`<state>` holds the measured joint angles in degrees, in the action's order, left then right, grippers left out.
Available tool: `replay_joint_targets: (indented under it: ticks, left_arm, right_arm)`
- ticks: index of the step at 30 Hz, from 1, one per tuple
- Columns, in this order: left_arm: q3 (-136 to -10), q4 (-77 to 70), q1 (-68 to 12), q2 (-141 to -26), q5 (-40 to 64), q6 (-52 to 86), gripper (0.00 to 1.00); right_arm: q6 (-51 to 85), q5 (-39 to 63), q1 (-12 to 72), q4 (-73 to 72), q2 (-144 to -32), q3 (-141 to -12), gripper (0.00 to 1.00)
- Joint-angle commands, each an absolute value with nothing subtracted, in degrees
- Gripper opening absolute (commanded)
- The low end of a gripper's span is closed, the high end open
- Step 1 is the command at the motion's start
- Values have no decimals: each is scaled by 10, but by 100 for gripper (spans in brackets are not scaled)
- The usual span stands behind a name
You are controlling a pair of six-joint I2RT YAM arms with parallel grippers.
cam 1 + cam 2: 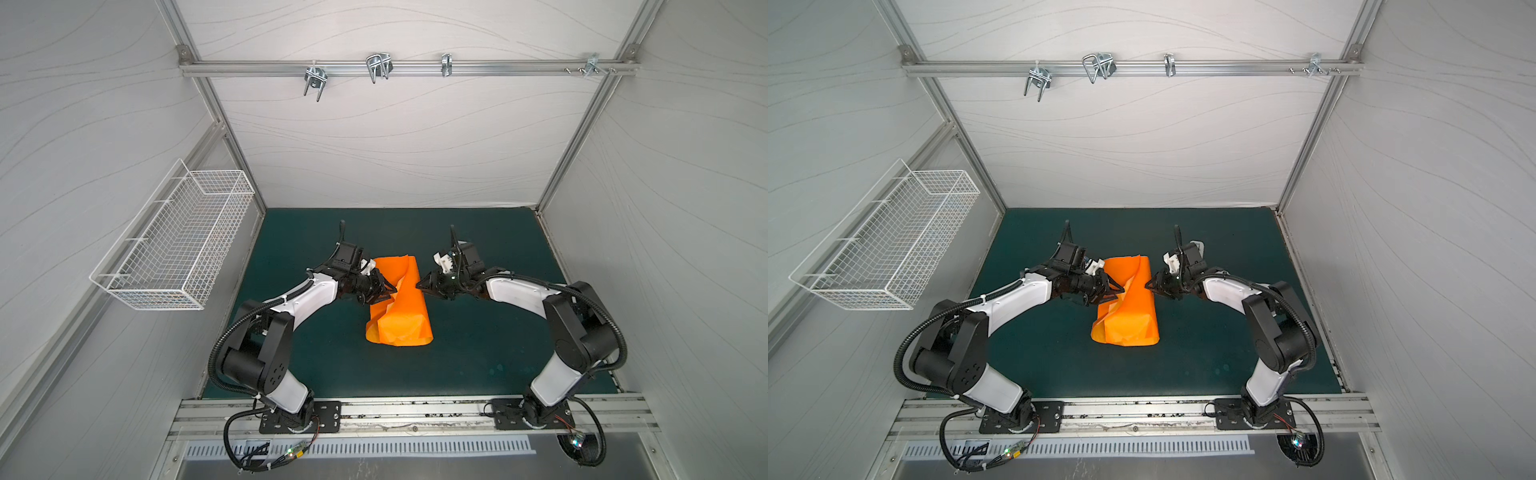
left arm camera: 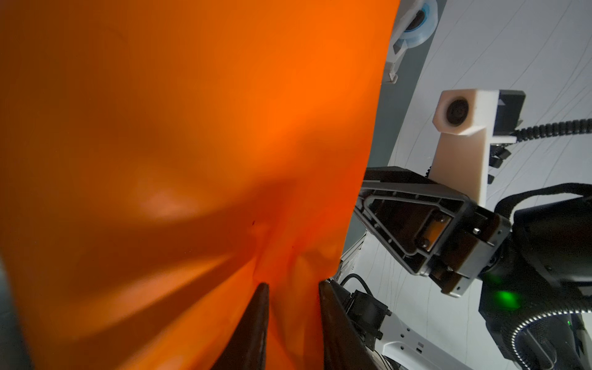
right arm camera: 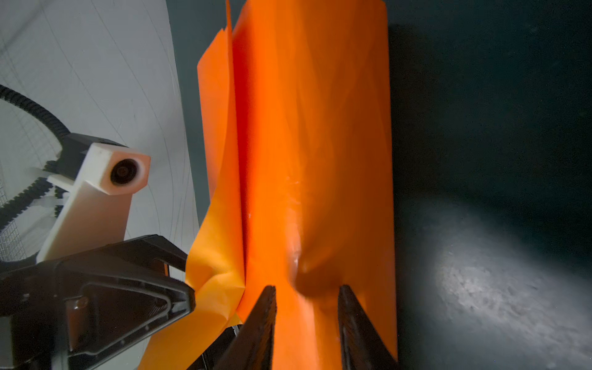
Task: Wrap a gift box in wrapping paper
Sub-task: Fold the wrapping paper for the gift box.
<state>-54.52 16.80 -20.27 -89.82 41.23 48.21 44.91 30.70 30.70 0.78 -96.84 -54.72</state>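
Two grippers on one sheet here, so we've got a bit of a face-off going. The wrapping paper (image 1: 401, 316) sits in the middle of the dark green mat (image 1: 457, 357). It's folded over itself into a loose, crumpled tube running from the far side toward the robot's base. In both top views the left gripper (image 1: 390, 291) meets it from the left and the right gripper (image 1: 419, 286) from the right. Both are at the far half of the bundle, tips nearly facing each other across it.

In the left wrist view, the left fingers (image 2: 256, 320) stand a little apart with paper filling the gap. Creases fan out from just past the tips. It looks like a pinch on a fold, but we honestly can't tell if they're clamped tight or just straddling it. The right wrist view catches that same gripper (image 3: 187, 278) with its tips right at the edge of a loose flap.

Same deal on the right side. The right fingers (image 3: 352, 320) are apart, the side of the tube lies across the gap, and there's a dark dimple in the paper between the tips. Touching, yes; gripping, we can't say.

We can't see the gift box in any view. The near end of the bundle bulges in angular facets, and that's all we get.

A tape dispenser (image 2: 413, 28) peeks out past the paper's edge in the left wrist view. A white wire basket (image 1: 183, 245) hangs on the left wall.
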Motion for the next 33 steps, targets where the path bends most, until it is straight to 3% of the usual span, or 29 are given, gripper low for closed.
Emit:
replay_joint_targets:
  ticks: [1,7,21,27,33]
  left_arm:
    - [-572,173,-210,-905,424,478,19]
    - [-596,187,-227,-909,425,476,8]
    - [-620,196,-248,-955,417,465,6]
    - [-612,178,-251,-969,419,473,17]
    - [-602,177,-252,-966,419,474,43]
  right_arm:
    - [452,312,316,-2,-972,-547,33]
    - [455,307,328,2,-971,-551,30]
    - [455,304,339,7,-978,-558,28]
    - [453,307,339,9,-977,-560,28]
    - [456,307,339,10,-973,-559,29]
